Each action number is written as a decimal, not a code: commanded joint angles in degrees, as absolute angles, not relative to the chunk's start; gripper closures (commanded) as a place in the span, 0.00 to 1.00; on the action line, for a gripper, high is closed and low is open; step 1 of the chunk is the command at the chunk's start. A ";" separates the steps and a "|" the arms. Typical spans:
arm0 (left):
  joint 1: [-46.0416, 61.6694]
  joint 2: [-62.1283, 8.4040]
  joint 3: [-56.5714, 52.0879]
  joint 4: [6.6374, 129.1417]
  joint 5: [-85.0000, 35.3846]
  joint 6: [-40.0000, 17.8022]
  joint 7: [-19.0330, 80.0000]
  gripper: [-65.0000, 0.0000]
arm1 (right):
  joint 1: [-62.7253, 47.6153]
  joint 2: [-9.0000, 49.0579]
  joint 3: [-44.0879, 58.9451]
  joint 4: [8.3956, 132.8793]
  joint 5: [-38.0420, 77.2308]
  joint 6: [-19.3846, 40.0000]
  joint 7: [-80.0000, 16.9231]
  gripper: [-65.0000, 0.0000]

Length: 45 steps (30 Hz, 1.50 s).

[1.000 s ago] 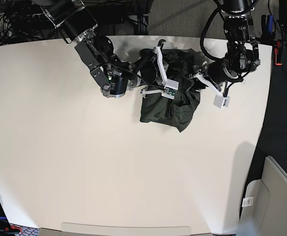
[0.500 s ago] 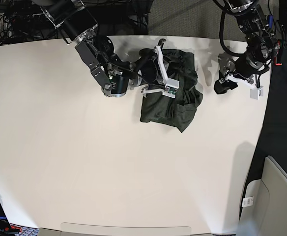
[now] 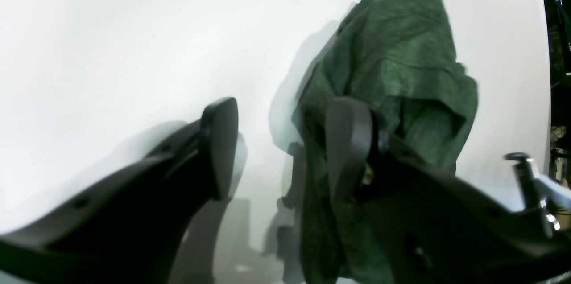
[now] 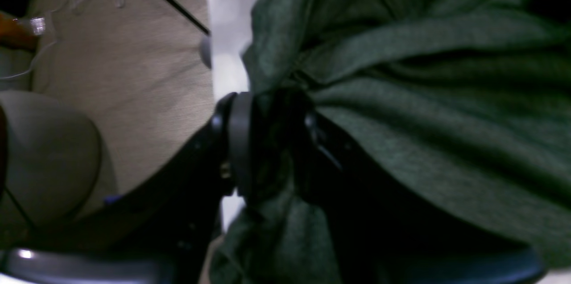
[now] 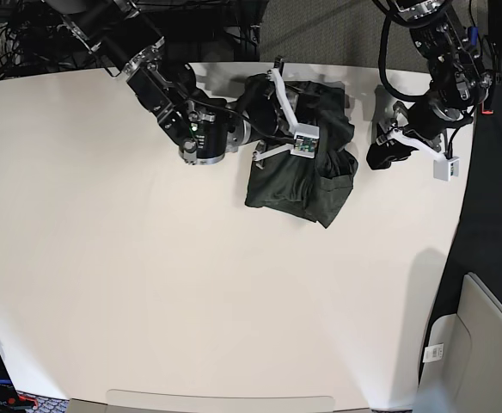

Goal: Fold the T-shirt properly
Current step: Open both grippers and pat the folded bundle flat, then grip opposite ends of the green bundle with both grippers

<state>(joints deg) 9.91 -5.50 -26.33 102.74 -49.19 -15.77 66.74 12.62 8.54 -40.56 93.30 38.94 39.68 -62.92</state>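
Left wrist view first: the left gripper [image 3: 276, 141] has its two black fingers [image 3: 221, 141] spread wide with only bare white tabletop [image 3: 111, 43] between them, so it's released and holding nothing. The dark heathered olive-green knit T-shirt [image 3: 401, 52] sits bunched in a lumpy heap just past the right-hand finger, which overlaps the cloth's edge from this angle; can't tell if it actually touches. Right wrist view: the right gripper [image 4: 272, 141] has a fold of the green fabric running between its jaws, which stand a little apart around it, so it looks like it's grasping the shirt, though the picture is dark and blurry there. Carpeted floor [image 4: 134, 52] shows off past the table edge. Base view: the shirt is a crumpled pile near the far edge of the table, right of centre, with the right gripper up in the air over it and the left gripper off to the side, apart from the cloth.
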 commanded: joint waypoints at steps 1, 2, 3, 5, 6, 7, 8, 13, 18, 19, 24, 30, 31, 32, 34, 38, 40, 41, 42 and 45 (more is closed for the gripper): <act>9.45 -5.93 -26.51 104.75 -50.24 -16.04 66.33 0.51 | 13.32 9.54 -38.73 95.34 39.96 40.00 -60.88 0.74; 9.45 -5.93 -26.51 105.45 -50.24 -16.04 66.33 0.51 | 12.70 10.33 -37.14 96.13 39.96 40.00 -60.53 0.73; 9.45 -5.93 -26.51 105.89 -50.24 -16.04 66.33 0.51 | 12.35 10.95 -35.38 96.75 40.04 40.00 -60.44 0.73; 9.45 -5.93 -26.51 106.15 -50.24 -16.04 66.33 0.51 | 12.00 11.21 -32.40 97.45 40.04 40.00 -60.44 0.73; 9.45 -5.93 -26.51 106.15 -50.24 -16.04 66.33 0.51 | 11.74 11.65 -30.99 97.54 40.13 40.00 -60.35 0.73; 9.45 -5.93 -26.51 106.15 -50.24 -16.04 66.33 0.51 | 11.65 11.82 -29.67 97.63 40.22 40.00 -60.35 0.73; 9.45 -5.93 -26.51 106.15 -50.24 -16.04 66.33 0.51 | 11.56 12.26 -28.18 97.63 40.48 40.00 -60.35 0.73; 9.36 -5.76 -26.42 106.15 -50.24 -16.04 66.33 0.51 | 11.56 12.79 -24.75 97.10 44.09 40.00 -60.26 0.73; 9.27 -5.76 -26.42 106.59 -51.82 -16.04 66.33 0.51 | 11.82 10.51 -27.38 95.08 43.82 40.00 -60.26 0.73; 9.36 -5.76 -26.42 107.03 -53.14 -16.04 66.33 0.51 | 11.91 10.42 -27.30 95.08 43.74 40.00 -60.26 0.73; 10.33 -5.76 -26.42 109.76 -58.33 -16.04 66.42 0.51 | 12.26 11.91 -23.87 94.90 42.59 40.00 -56.66 0.73; 12.26 -5.85 -26.33 109.93 -61.85 -16.04 66.42 0.51 | 12.53 12.18 -20.26 93.67 42.51 40.00 -56.57 0.73; 12.62 -5.85 -26.33 109.93 -63.08 -16.04 66.42 0.51 | 12.44 12.18 -19.82 93.67 42.51 40.00 -56.57 0.73; 12.79 -5.85 -26.33 109.93 -64.57 -16.04 66.42 0.51 | 12.35 12.18 -19.47 93.67 42.51 40.00 -56.57 0.73; 12.88 -5.85 -26.24 109.93 -67.30 -16.04 66.51 0.51 | 12.35 12.18 -19.47 93.49 42.42 40.00 -56.57 0.73; 13.58 -6.02 -24.31 110.29 -70.37 -16.04 68.00 0.51 | 12.18 11.38 -21.32 92.44 38.73 40.00 -56.66 0.73; 13.67 -6.02 -22.90 111.08 -70.81 -16.04 68.00 0.51 | 12.00 9.36 -24.48 91.47 37.05 40.00 -56.48 0.73; 13.85 -6.02 -21.93 111.43 -70.81 -16.04 68.00 0.51 | 12.00 8.31 -25.71 91.38 36.18 40.00 -56.48 0.73; 14.37 -6.02 -21.41 111.43 -70.81 -16.04 68.00 0.51 | 11.91 7.34 -26.77 91.21 35.03 40.00 -56.48 0.75; 14.81 -6.02 -21.14 112.22 -70.81 -16.04 67.91 0.51 | 12.18 4.62 -30.99 91.12 32.04 40.00 -56.66 0.82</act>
<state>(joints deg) 15.00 -5.61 -20.91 111.09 -68.60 -16.47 67.77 11.09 4.54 -31.27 90.21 31.29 39.53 -57.74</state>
